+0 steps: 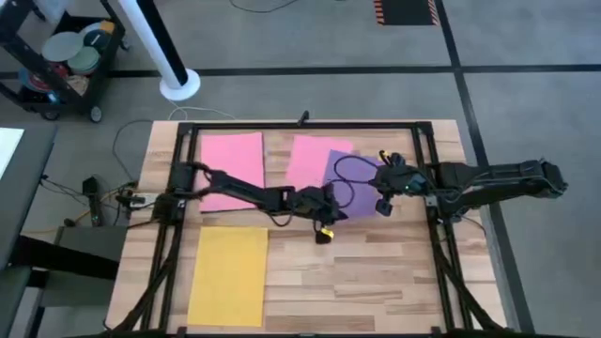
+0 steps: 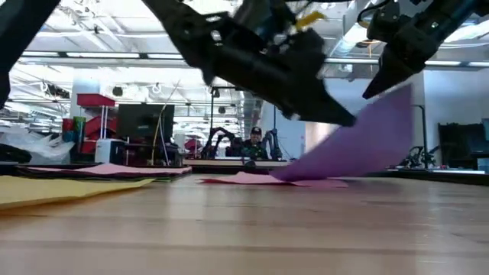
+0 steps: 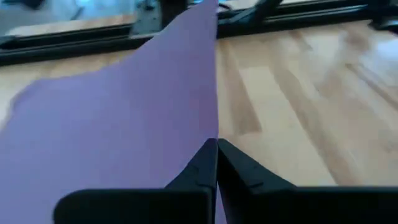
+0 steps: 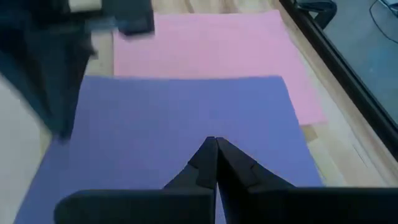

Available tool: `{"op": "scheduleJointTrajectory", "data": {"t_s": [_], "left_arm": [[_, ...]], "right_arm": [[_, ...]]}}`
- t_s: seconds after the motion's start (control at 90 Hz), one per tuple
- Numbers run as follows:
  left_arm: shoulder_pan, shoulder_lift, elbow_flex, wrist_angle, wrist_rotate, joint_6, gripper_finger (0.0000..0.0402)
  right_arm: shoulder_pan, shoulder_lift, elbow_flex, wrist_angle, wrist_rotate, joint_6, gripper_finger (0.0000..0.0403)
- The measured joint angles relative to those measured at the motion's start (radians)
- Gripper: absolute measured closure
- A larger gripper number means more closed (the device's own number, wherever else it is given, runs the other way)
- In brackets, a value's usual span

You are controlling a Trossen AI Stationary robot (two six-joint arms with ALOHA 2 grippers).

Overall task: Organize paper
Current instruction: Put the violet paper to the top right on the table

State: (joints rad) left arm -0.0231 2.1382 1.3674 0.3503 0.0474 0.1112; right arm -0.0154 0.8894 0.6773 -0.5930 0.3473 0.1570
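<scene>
A purple sheet of paper (image 1: 362, 188) is raised near the table's middle, partly over a pink sheet (image 1: 312, 158). My left gripper (image 1: 331, 210) is shut on the purple sheet's near left part. My right gripper (image 1: 383, 203) is shut on nothing, just above the sheet. The low view shows the purple sheet (image 2: 359, 145) slanting upward, its low end resting on the pink sheet (image 2: 252, 180). A second pink sheet (image 1: 231, 171) lies flat at the far left. A yellow sheet (image 1: 228, 275) lies flat at the near left. My left gripper pinches the purple sheet at its edge (image 3: 208, 134) between its two fingers, reaching in from the table's left. That edge runs on ahead along the fingers. The held part is clear of the table. My right gripper hovers over the purple sheet (image 4: 214, 132) with its two fingers shut and empty, coming from the table's right and slanting down. The purple sheet's right side is lifted highest (image 2: 397, 95); the sheet slopes down from there to the pink sheet.
A black frame (image 1: 310, 125) runs round the tabletop, with rails along both sides. A black cable (image 1: 349, 167) loops above the purple sheet. A cart (image 1: 58, 58) stands off the far left corner. Bare wood (image 1: 376, 282) lies at the near right.
</scene>
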Motion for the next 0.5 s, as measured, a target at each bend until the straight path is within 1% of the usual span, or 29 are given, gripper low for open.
{"op": "scheduleJointTrajectory", "data": {"t_s": [0.089,0.3,0.422,0.5], "left_arm": [[-0.005,0.064,0.086,0.002,0.028,-0.001,0.0401],[-0.013,0.178,0.253,-0.022,0.030,-0.012,0.0401],[-0.008,0.206,0.316,-0.093,0.030,-0.052,0.0401],[-0.005,0.208,0.339,-0.184,0.052,-0.041,0.0396]], "right_arm": [[0.000,0.000,0.000,0.001,0.000,0.000,0.0403],[0.000,0.000,0.000,0.002,0.000,0.000,0.0403],[0.000,0.000,0.000,0.002,0.000,0.001,0.0403],[0.000,0.000,0.000,0.002,0.000,0.001,0.0403]]}}
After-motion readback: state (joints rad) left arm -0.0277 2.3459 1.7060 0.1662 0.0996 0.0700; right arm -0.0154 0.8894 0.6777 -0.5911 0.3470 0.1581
